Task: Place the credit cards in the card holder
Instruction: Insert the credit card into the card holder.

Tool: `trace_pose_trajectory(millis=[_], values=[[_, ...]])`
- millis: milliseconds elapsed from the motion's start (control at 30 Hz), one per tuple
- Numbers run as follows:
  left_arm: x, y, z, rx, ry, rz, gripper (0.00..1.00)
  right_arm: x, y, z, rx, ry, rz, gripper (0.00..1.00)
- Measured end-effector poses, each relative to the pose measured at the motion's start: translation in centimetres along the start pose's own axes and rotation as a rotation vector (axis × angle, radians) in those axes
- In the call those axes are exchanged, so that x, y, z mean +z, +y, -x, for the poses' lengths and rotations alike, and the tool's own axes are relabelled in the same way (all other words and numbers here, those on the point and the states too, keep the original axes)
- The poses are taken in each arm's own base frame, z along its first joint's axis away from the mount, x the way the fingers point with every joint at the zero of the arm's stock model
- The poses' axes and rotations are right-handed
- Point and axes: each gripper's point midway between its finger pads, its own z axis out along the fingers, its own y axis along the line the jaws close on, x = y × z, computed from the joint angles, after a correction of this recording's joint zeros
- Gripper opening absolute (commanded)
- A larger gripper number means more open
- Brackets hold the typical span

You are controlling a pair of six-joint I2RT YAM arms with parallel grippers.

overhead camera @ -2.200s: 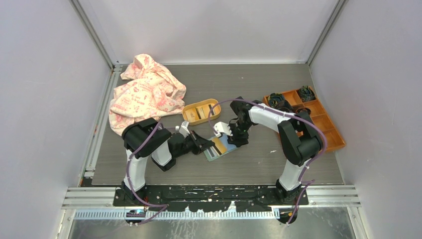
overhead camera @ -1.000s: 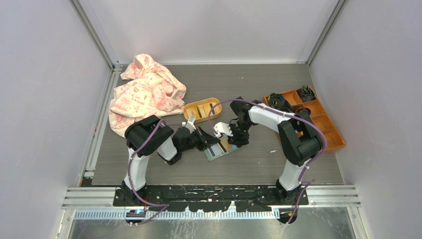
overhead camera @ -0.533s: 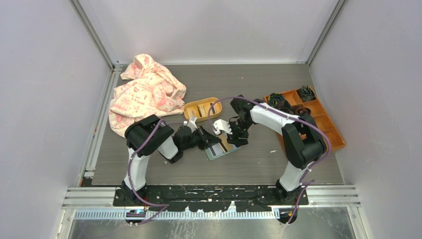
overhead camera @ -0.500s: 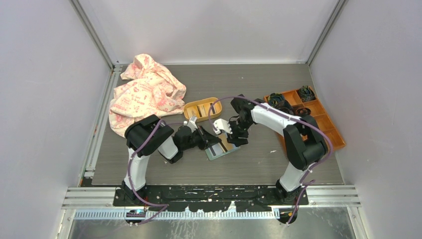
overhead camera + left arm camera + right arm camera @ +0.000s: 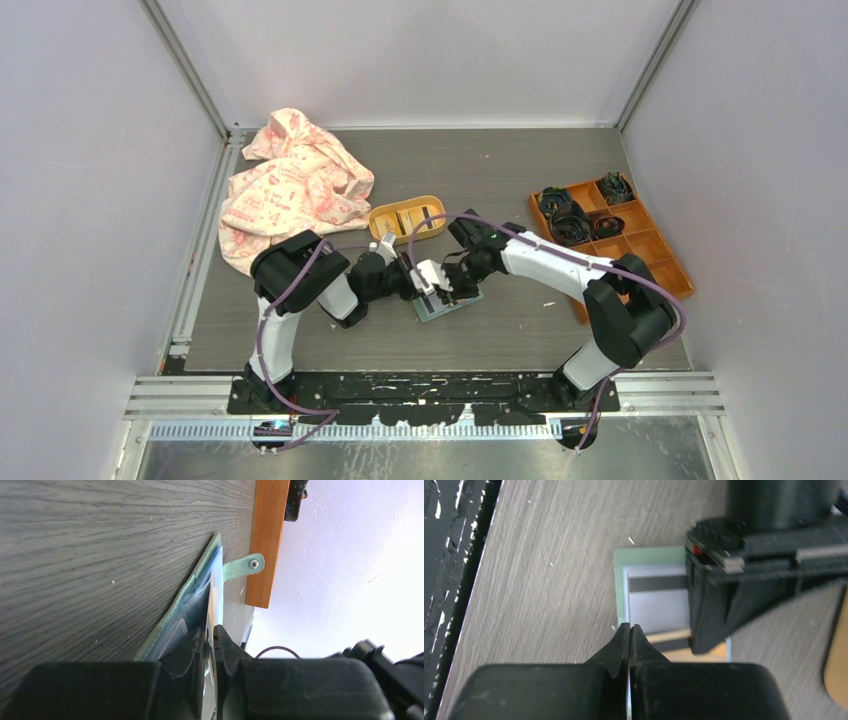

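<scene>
The sage-green card holder [image 5: 441, 308] lies open on the table between the two arms. In the left wrist view the card holder [image 5: 182, 607] shows its snap tab [image 5: 246, 565]. A beige credit card [image 5: 215, 592] stands edge-on in its slots. My left gripper [image 5: 212, 630] is shut on that card's near end. In the right wrist view a grey credit card with a dark stripe [image 5: 656, 600] and a beige credit card [image 5: 674, 653] lie in the card holder [image 5: 620, 580]. My right gripper [image 5: 629, 627] is shut and empty, at the holder's near edge. The left gripper [image 5: 418, 284] and right gripper [image 5: 447, 293] nearly meet.
A yellow-orange oval tray [image 5: 405, 222] sits just behind the grippers. An orange compartment box [image 5: 640, 245] with dark items stands at the right. A pink patterned cloth [image 5: 290, 190] is heaped at the back left. The table's black front edge [image 5: 454, 580] is near.
My right gripper has shut and swung down-left from behind the card holder to over it. The left gripper has stayed at the holder's left side with the card.
</scene>
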Motion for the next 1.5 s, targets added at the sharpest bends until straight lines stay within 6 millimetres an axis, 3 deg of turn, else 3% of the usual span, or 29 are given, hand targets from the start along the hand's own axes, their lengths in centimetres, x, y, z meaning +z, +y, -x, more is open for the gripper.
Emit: trace_pose_trajectory(millis=[167,367,600,833,1500], values=[[0.0,0.0,0.0,0.0,0.0,-0.002,0.14,2.4,1.0,0.5,-0.049,0.0,0.006,0.01],[0.0,-0.1,0.0,-0.001,0.001,-0.004,0.15,3.5,-0.3,0.6,-0.104,0.056,-0.077,0.01],[0.0,-0.2,0.0,0.0,0.003,-0.006,0.16,3.5,-2.4,0.1,-0.122,0.115,-0.169,0.01],[0.0,-0.2,0.0,0.0,0.005,-0.01,0.18,3.0,-3.3,-1.3,-0.135,0.195,-0.211,0.01],[-0.1,-0.4,0.0,0.001,0.01,-0.018,0.23,1.1,-3.4,-4.4,-0.104,0.273,-0.202,0.03]])
